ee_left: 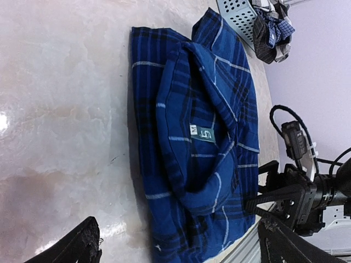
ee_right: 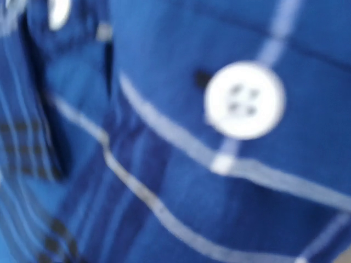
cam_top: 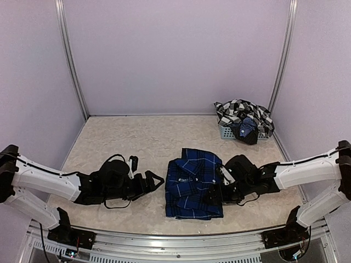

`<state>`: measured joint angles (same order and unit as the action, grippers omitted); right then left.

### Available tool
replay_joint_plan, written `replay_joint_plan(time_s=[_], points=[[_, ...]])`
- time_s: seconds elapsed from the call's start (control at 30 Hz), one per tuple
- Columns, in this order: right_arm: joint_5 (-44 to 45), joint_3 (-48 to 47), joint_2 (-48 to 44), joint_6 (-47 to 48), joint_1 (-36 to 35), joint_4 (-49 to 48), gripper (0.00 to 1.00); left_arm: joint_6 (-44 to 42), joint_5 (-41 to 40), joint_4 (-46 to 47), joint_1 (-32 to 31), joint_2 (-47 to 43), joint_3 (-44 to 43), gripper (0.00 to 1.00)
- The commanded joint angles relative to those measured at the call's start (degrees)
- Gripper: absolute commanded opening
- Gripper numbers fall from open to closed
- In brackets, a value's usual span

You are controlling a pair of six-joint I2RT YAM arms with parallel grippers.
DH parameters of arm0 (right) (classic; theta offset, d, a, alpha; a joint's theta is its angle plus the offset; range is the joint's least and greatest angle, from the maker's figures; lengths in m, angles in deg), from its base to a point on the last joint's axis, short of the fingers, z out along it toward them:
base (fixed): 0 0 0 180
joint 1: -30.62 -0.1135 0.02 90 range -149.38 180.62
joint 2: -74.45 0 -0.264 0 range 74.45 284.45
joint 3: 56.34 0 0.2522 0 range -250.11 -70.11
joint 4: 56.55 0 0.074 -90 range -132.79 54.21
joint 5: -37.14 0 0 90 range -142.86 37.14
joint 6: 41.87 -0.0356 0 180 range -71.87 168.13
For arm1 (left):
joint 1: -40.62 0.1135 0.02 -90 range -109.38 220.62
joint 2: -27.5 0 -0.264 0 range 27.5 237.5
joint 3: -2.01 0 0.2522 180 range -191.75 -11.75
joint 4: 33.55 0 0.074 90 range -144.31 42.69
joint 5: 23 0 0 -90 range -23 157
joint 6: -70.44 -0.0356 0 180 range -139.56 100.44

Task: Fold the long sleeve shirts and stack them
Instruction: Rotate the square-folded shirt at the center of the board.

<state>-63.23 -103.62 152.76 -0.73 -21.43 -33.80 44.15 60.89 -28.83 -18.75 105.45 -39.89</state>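
— Beige marbled tabletop (cam_top: 137,142) between pale walls is what we look down on. Where do we see the navy shirt (cam_top: 194,183)?

— We find it folded into a rough rectangle, lying flat near the front edge, between the two arms. From the left wrist we make out a small label (ee_left: 202,133) sewn on it.

— And the checked shirt (cam_top: 241,111)?

— Crumpled and heaped over the mesh basket (cam_top: 226,131) in the far right corner, well apart from the navy one.

— How do we find the left gripper (cam_top: 156,181)?

— Its jaws are spread wide and hold nothing. It sits just left of the navy shirt, with a strip of bare table between them.

— The right gripper (cam_top: 220,189)?

— It is at the shirt's right edge, low over the cloth, and its jaws stand wide too. Its own camera gives us only blurred blue fabric and a white button (ee_right: 244,99), so we cannot tell whether a finger touches the cloth.
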Motion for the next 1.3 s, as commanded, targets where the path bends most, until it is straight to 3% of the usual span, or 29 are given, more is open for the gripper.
replay_joint_plan(time_s=[0.0, 0.23, 0.43, 0.7, 0.87, 1.03, 1.27], points=[[1.3, -4.4, 8.6, -6.6, -6.3, -8.8, 0.85, 3.1, -7.6, -11.8, -1.6, -9.4, 3.0, 0.95], [-4.1, -23.9, 29.0, 0.3, -10.9, -17.3, 0.85, 5.8, -12.8, -25.5, -2.5, -22.4, 5.4, 0.95], [-9.8, -39.0, 36.4, 10.0, -10.8, -17.5, 0.85, 4.7, -16.0, -32.1, -1.8, -26.0, 3.3, 0.95], [1.0, -34.6, 24.5, 18.9, -3.8, -4.8, 0.85, -3.2, -12.6, -29.6, 4.4, -19.1, -0.9, 0.99], [8.9, -34.8, 22.0, 22.9, 2.8, 0.6, 0.86, -8.5, -10.4, -29.8, 10.1, -16.9, -2.6, 0.99], [7.4, -39.2, 28.5, 26.0, 9.9, 3.5, 0.87, -10.1, -5.5, -24.9, 15.4, -14.7, -1.6, 0.98], [0.1, -43.4, 36.2, 27.8, 11.6, 1.4, 0.86, -11.4, -2.2, -19.7, 20.5, -8.2, -2.4, 0.93]])
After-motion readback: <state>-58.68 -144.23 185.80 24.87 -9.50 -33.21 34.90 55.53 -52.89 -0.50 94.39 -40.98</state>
